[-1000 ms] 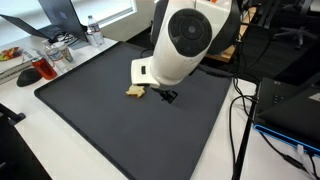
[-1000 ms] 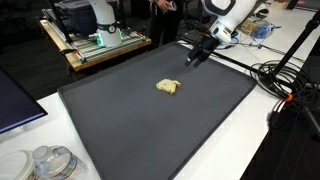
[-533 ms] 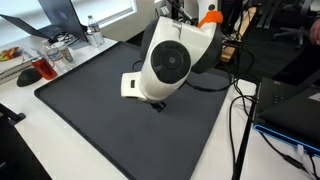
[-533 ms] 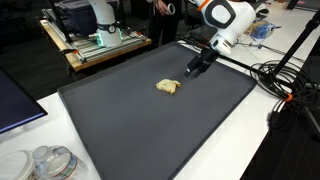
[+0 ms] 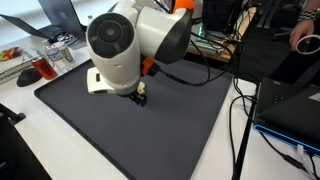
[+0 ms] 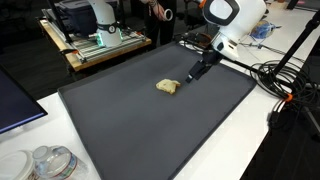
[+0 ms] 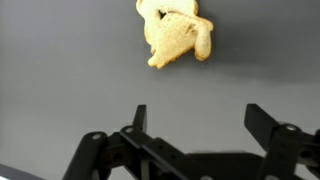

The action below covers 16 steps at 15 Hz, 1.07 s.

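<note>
- On the wide dark grey mat (image 6: pixel 130 125) that covers most of the white desk (image 6: pixel 255 150), roughly midway between the mat's long edges: a small pale yellow crumpled lump (image 6: pixel 168 87), flat on the mat, nothing on top of it.
- Just beside the lump, on the side toward the far right corner of the desk in an exterior view: the black fingers (image 6: pixel 197 72) of the white robot arm (image 6: pixel 232 15), slanted down toward the mat.
- Fingers spread wide, holding nothing, no contact with the lump.
- From the wrist view: lump (image 7: pixel 175 33) close to the top edge, out ahead of the two finger tips rather than between them, with a bare strip of mat in between.
- Tips on the mat or above it: above it, clear of the mat.
- From an exterior view on the opposite side: lump partly hidden behind the arm's big round white joint (image 5: pixel 112 38), fingers (image 5: pixel 140 98) low over the mat under it.
- Off the mat, by the far left corner of the desk in that same view: a clear plastic bottle (image 5: pixel 93 33) upright, and a small red thing (image 5: pixel 40 70) too blurred to name.
- At the near left corner of the desk in an exterior view: a clear plastic bottle next to a cup with a whitish lid.
- Over the right edge of the desk: a tangle of black cables (image 6: pixel 280 80).
- Beyond the far edge: a wooden cart (image 6: pixel 80 52) loaded with equipment, well apart from the lump.
</note>
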{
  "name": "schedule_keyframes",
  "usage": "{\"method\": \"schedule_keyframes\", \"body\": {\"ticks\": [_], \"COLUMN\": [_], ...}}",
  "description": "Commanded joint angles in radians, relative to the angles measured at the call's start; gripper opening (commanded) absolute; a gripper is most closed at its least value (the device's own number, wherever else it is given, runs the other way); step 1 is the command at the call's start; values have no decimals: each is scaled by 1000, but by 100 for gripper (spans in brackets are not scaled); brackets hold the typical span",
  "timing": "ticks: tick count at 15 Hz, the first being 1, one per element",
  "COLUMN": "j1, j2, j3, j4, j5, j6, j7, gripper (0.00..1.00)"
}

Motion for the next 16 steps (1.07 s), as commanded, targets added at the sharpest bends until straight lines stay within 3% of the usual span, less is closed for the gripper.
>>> {"method": "schedule_keyframes", "body": {"ticks": [1, 10, 16], "j1": [-83, -317, -450], "j2": [21, -69, -189], "j3": [45, 129, 179], "j4": [75, -84, -350], "j5": [80, 304, 437], "j6": [-37, 112, 331], "j7": [-165, -481, -678], "gripper": [100, 100, 100]}}
